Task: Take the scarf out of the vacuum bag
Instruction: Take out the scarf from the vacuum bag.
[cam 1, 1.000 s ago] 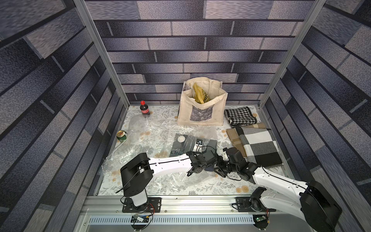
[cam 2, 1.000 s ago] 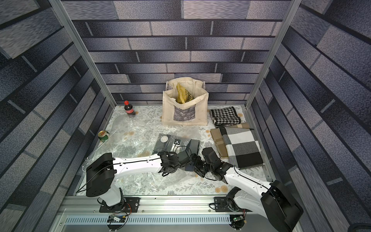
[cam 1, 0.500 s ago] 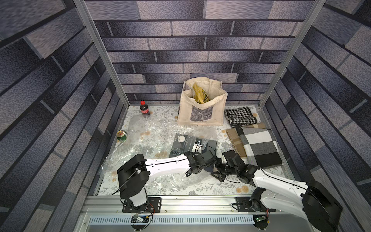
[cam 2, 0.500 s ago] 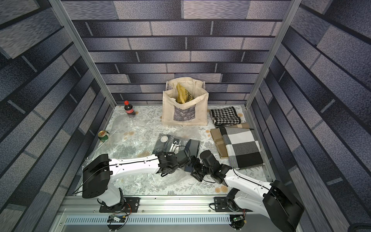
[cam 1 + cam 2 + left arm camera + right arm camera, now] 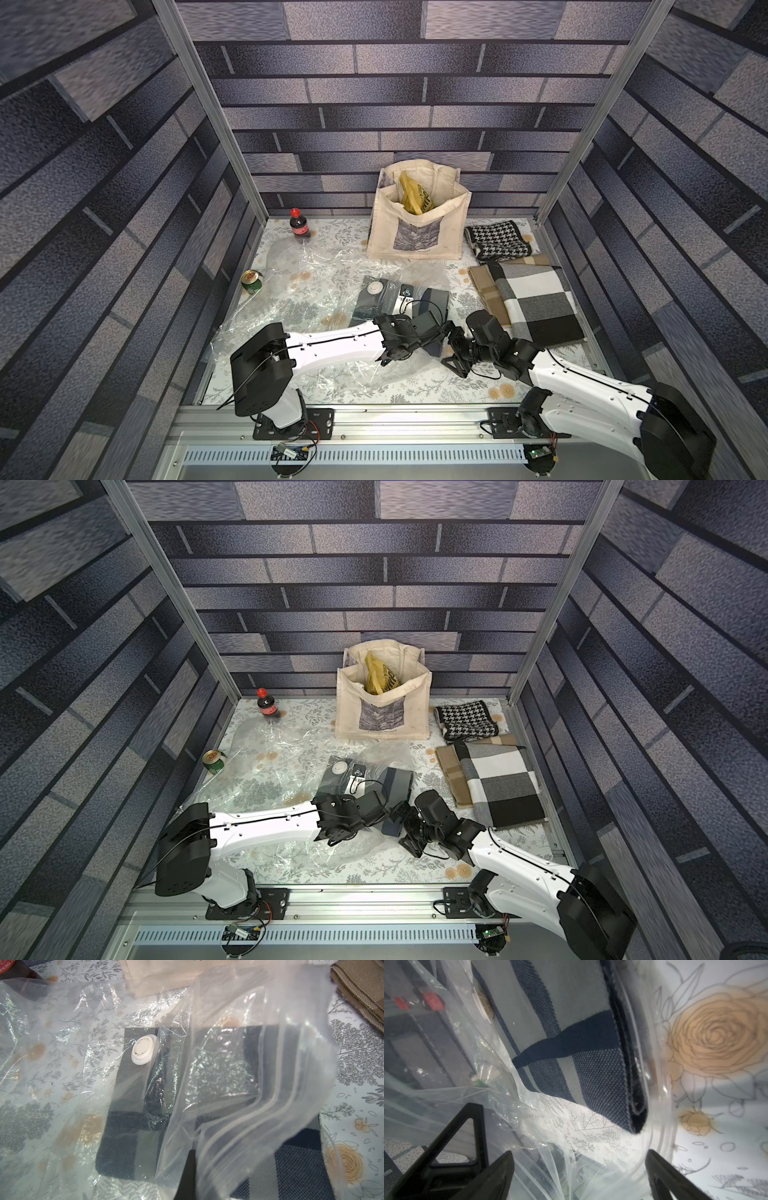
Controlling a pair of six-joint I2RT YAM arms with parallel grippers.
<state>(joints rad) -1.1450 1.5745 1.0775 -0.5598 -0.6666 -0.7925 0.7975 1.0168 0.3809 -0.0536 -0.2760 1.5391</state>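
Here, the folded navy-and-grey scarf (image 5: 133, 1142) was seen lying inside the vacuum bag (image 5: 62, 1068) on the floral table (image 5: 415, 390), the bag's mouth edge being pinched up by the clenched left gripper (image 5: 440, 336) while the right gripper (image 5: 579, 1169) was held spread wide at the opening.

Four scarves (image 5: 528, 303), two bags (image 5: 417, 232), one bottle (image 5: 299, 222), one can (image 5: 252, 281).

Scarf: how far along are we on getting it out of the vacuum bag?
Done: the vacuum bag has its zip mouth lifted open. In hand: the left gripper is shut, apparently pinching that lip up, while the right gripper sits open at the mouth, short of the scarf. Left: grip the scarf, still inside, and pull it out.
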